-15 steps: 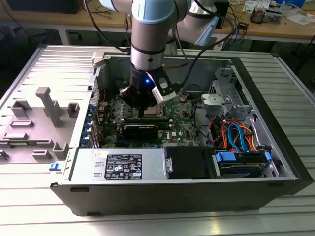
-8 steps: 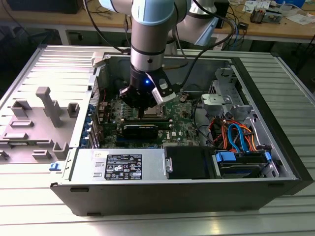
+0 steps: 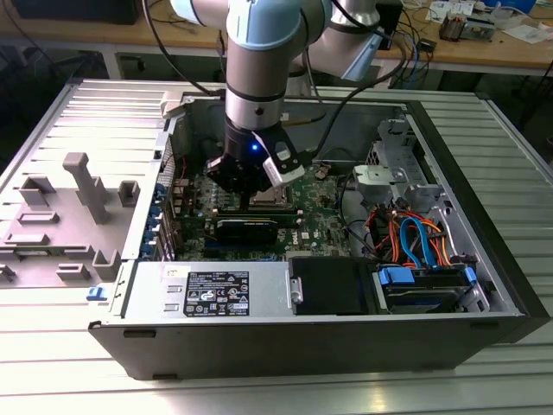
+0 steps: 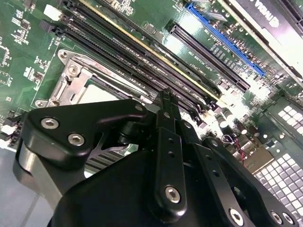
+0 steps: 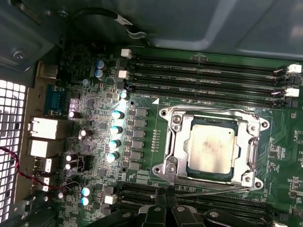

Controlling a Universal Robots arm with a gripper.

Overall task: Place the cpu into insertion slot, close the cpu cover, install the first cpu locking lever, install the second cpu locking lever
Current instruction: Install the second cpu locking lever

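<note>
We see the arm [image 3: 259,78] reaching down from the top centre of the exterior view into an open computer case [image 3: 302,285] that lies on a ribbed metal tabletop [image 3: 78,346]. Its gripper [image 3: 244,192] hangs just above the green motherboard [image 3: 324,226] in the middle of the case, close over the socket [image 3: 263,201].

In the first wrist view the cpu [image 5: 211,145] sits flat in the socket, right of centre in the frame, its silver-grey top marked with a dull smear. The cpu cover [image 5: 210,118] lies closed around it, a silver frame whose open window shows the chip. A thin locking lever [image 5: 208,191] runs along the lower edge of the socket frame, and just below it the black gripper [image 5: 171,210] pokes in at the bottom centre, with the jaws drawn close together and nothing between them. We cannot tell whether the tips touch the lever.

In the second wrist view the gripper [image 4: 166,97] fills the lower half, its jaws narrow and pointing at the edge of the socket beside the long black memory slots [image 4: 142,52], while the cpu cover [image 4: 71,85] shows at the left.

At the left of the exterior view grey holders [image 3: 78,186] stand on the tabletop.
</note>
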